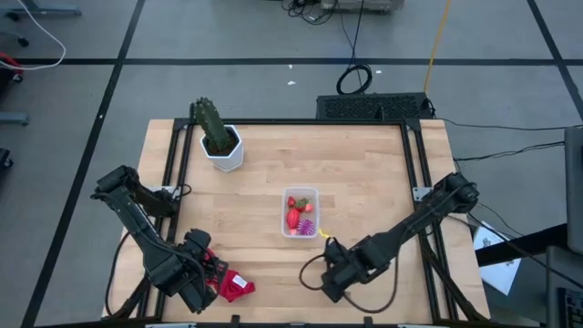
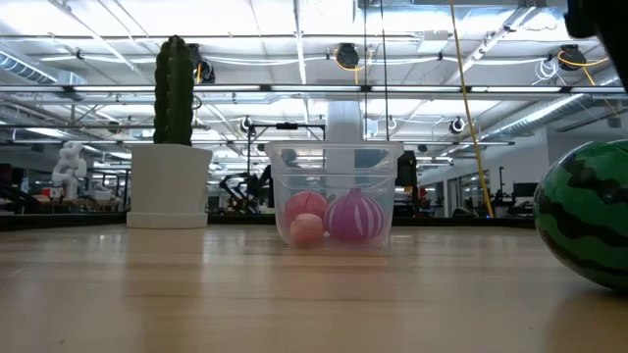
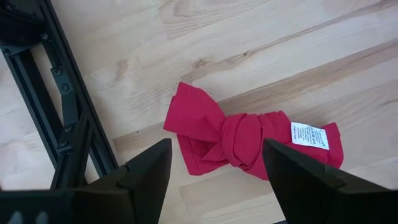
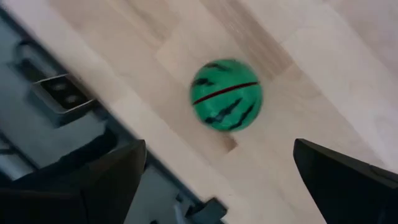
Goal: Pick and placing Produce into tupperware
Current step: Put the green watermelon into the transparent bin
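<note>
Pale wood planks make up the bench (image 1: 364, 173), and near the middle of the high view sits the clear tupperware (image 1: 301, 211), already carrying some produce: red pieces (image 1: 294, 211) and a purple striped ball (image 2: 355, 217), which the low view shows resting side by side on the tub's floor. The tub's central spot looks chosen so either arm can reach it.

The green watermelon ball (image 4: 226, 94) is the piece not yet packed. It lies loose on the bare bench, at the right edge of the low view and centred in the right wrist view. The right gripper (image 1: 333, 281), in the lower middle of the high view, hangs over it with its jaws spread wide and empty on either side of the ball, touching nothing (a pre-grasp pose, by my reading). The wide spread suits a round toy that would roll away from a narrow pinch.

The left gripper (image 1: 202, 281) waits at the lower left of the high view above a knotted red cloth (image 3: 249, 142), jaws partly apart and holding nothing; the cloth is no produce, so this arm seems merely parked. A green cactus in a white pot (image 1: 221, 146) stands at the upper left of the bench, well apart from the work.
</note>
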